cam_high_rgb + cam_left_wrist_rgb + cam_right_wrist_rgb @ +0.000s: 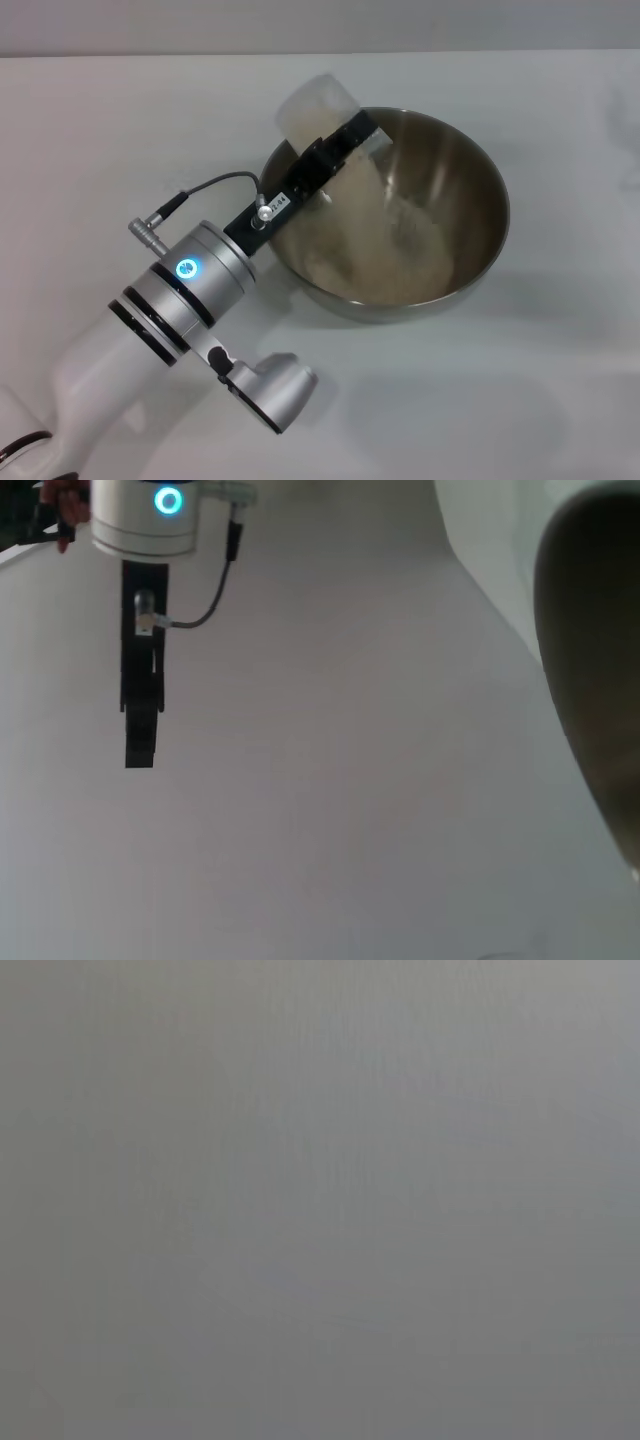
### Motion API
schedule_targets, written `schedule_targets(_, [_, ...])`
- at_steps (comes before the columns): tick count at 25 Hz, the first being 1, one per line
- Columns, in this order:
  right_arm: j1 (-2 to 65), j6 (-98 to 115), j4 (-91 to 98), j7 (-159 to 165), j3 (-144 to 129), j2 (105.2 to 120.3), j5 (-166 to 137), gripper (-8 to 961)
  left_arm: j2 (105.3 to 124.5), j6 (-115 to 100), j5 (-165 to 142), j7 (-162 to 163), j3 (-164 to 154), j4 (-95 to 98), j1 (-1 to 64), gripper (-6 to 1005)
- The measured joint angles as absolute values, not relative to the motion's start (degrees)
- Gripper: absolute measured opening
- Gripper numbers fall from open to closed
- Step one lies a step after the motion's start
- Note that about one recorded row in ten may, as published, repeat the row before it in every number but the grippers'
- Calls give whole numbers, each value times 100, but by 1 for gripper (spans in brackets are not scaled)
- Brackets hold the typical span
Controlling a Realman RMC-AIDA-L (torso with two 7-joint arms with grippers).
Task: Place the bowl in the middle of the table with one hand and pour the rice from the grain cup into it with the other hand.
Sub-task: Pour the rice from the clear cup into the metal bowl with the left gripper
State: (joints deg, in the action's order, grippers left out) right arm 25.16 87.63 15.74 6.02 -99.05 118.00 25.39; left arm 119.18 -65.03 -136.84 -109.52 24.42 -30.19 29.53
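From my head, my left gripper (335, 150) clamps the cup (322, 115) tipped over the bowl's (480, 170) rim at mid-table (560, 380), rice (385, 262) heaped inside; I should hold the tilt until empty. My wrist views add the bowl's edge, bare table and my right gripper.

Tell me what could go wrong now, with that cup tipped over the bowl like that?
1. The cup is tipped over the bowl's far-left rim, not its centre, so late grains could fall onto the table.
2. The left gripper reaches across that rim; lowering or swinging might knock the bowl, which nothing holds.
3. Rice is heaped in the bottom, so a nudge could shift it.

The right gripper is in the left wrist view.
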Motion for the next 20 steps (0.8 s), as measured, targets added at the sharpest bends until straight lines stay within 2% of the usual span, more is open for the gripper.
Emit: schedule_targets(20, [2562,8765,1550,631,-9904,11771,2540,492,11918,-6119,-13651,-10758,2891,-3540,2854,104])
